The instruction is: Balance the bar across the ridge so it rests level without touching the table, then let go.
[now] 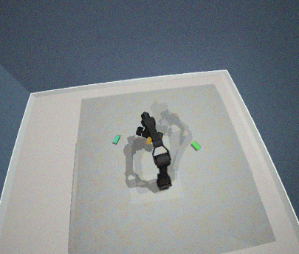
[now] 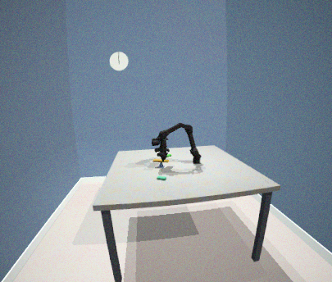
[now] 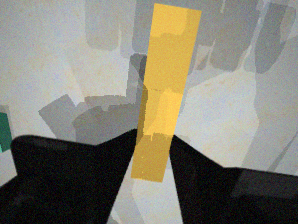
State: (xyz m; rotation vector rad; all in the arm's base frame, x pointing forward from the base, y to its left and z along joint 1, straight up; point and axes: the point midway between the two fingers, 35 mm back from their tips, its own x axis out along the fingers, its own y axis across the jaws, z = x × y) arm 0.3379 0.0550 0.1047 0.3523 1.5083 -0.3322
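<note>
We see flat blue walls (image 2: 265, 82) with a small round white clock (image 2: 119, 61) hung high, and a pale floor (image 2: 52, 229) under a grey desk (image 2: 207, 184) on dark legs, its top smooth and matte with a gently curved front edge. On the desk the black, jointed arm (image 2: 183, 128) arches up from its base and bends down to the end effector (image 2: 161, 156), which is clenched on the bar (image 3: 164, 85): a flat, yellow-orange slab with square ends, held near one end between the two dark fingers and running towards the wrist camera. In the exterior view the bar (image 2: 161, 161) lies about level, just above the desk; something small and bluish shows under it, too small for us to tell whether they touch. Two small green blocks lie well apart from the bar, one teal (image 1: 117, 139) on one side of the arm, one brighter green (image 1: 196, 145) on the other, and overlapping soft grey shadows spread around the arm.
</note>
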